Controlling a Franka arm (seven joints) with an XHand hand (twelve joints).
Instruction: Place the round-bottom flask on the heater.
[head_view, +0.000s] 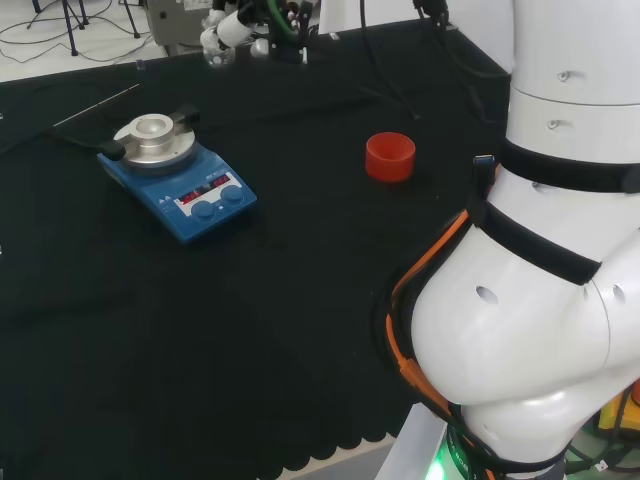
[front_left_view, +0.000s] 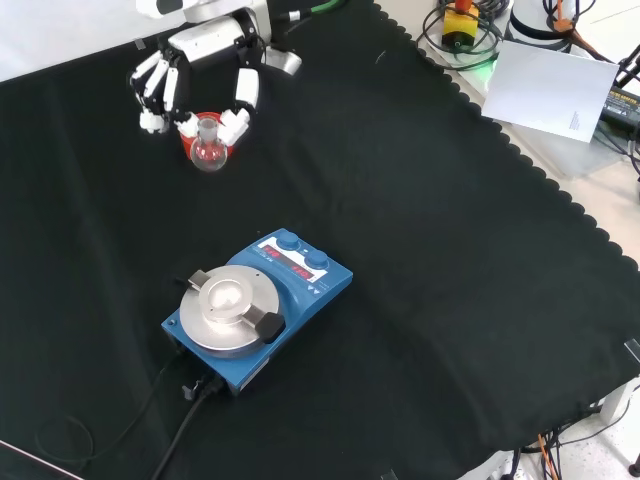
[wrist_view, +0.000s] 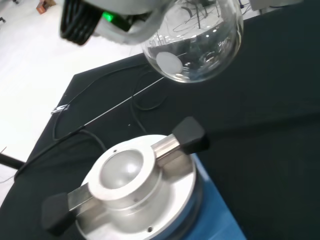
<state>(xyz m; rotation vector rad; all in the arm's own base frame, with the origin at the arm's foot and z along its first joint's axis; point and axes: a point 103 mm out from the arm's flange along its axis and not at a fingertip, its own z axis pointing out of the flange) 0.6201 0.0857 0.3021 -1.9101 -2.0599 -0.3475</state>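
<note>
The round-bottom flask (front_left_view: 208, 152) is clear glass and hangs in the air, held by its neck. My hand (front_left_view: 212, 42) is shut on it, fingers and thumb curled round the neck from above. In the head view the hand (head_view: 230, 30) and the flask (head_view: 219, 55) are high at the far edge of the cloth, beyond the heater (head_view: 180, 172). The heater (front_left_view: 255, 305) is a blue box with a round silver top and a bowl-shaped hollow. The wrist view looks past the flask's bulb (wrist_view: 192, 45), with a white patch on the glass, down at the heater (wrist_view: 135, 185) below and to one side.
A red ribbed stand (head_view: 390, 157) sits on the cloth right of the heater in the head view; in the front view it (front_left_view: 188, 147) peeks out behind the flask. A black cable (front_left_view: 165, 430) runs from the heater. The white arm links (head_view: 540, 300) stand at the head view's right.
</note>
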